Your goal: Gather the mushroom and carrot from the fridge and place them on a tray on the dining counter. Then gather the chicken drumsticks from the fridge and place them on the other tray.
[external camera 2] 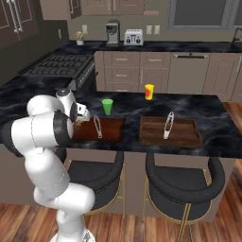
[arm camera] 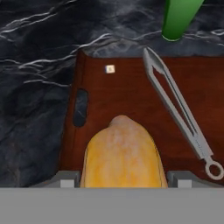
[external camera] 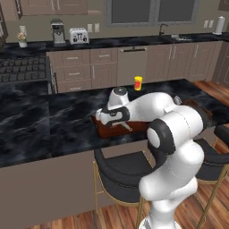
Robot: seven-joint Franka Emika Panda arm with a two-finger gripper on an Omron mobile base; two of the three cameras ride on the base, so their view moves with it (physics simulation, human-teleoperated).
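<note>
Golden drumstick (arm camera: 122, 153) in gripper (arm camera: 122, 177); no legible writing.

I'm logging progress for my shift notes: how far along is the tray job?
Done: nothing sits on the right tray except tongs, so the vegetables look undelivered. In hand: the gripper holds a drumstick between its jaws over the left tray, which also holds tongs. Left: release it, then fetch the rest.

White arm bent low over a reddish-brown tray (external camera: 103, 129) on the dining counter (external camera: 40, 125), yellow cup (external camera: 138, 83) behind
</note>
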